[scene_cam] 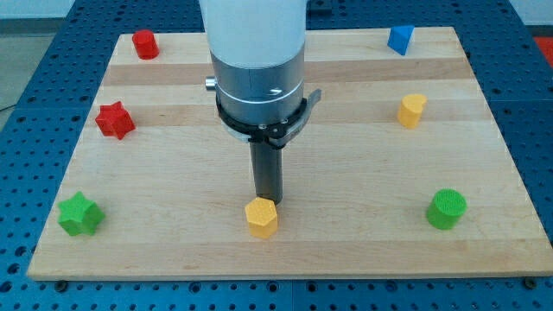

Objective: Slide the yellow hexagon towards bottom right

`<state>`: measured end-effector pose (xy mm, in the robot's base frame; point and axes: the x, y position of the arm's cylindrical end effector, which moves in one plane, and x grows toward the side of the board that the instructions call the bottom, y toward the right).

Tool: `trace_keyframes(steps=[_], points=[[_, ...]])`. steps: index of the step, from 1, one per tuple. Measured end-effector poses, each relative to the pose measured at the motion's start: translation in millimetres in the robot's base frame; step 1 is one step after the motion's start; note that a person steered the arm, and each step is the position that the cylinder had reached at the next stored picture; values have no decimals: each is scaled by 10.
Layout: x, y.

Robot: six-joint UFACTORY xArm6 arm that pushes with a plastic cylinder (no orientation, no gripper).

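The yellow hexagon (261, 217) lies near the bottom middle of the wooden board (173, 250). My tip (268, 201) stands just above the hexagon's top edge, touching or nearly touching it. The rod hangs from the large white and grey arm that fills the view's top middle.
A red cylinder sits at top left, a red star (114, 120) at left, a green star (79, 214) at bottom left. A blue block (399, 40) sits at top right, a yellow block (411, 111) at right, a green cylinder (446, 209) at bottom right.
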<state>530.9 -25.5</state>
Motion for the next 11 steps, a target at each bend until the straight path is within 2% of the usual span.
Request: trace_keyframes(steps=[1,2,3,4,5,6,7,8,9,11], points=[[-58,-2],[-228,-309],[-212,-1028],[282,-1404],[589,-971],[436,-321],[48,182],[47,486],[306,369],[-19,1084]])
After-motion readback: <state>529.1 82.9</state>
